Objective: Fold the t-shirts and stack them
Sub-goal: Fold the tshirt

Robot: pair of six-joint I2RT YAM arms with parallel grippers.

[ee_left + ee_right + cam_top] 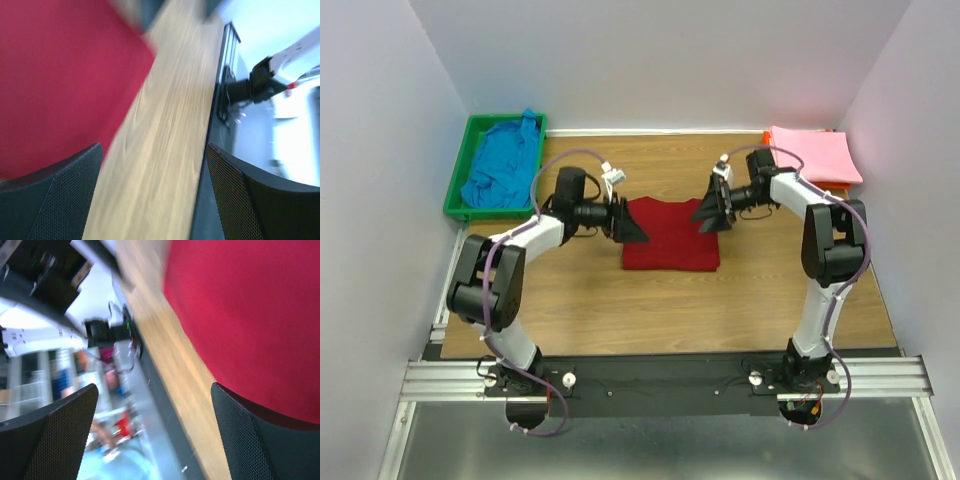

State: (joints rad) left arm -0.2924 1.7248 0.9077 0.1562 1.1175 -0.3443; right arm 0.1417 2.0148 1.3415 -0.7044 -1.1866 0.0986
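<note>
The dark red t-shirt [670, 234] lies folded into a flat rectangle in the middle of the table. It also shows in the left wrist view [60, 80] and the right wrist view [250, 310]. My left gripper [634, 228] hovers at its left edge, open and empty [152, 195]. My right gripper [708, 214] hovers at its upper right edge, open and empty [155, 435]. The bright blue t-shirt [502, 165] lies crumpled in the green bin [460, 165]. The light pink t-shirt [812, 154] lies folded at the back right.
The green bin stands at the back left corner. An orange tray edge [835, 186] peeks out under the pink shirt. White walls close in on the left, right and back. The metal rail [660, 375] runs along the near edge.
</note>
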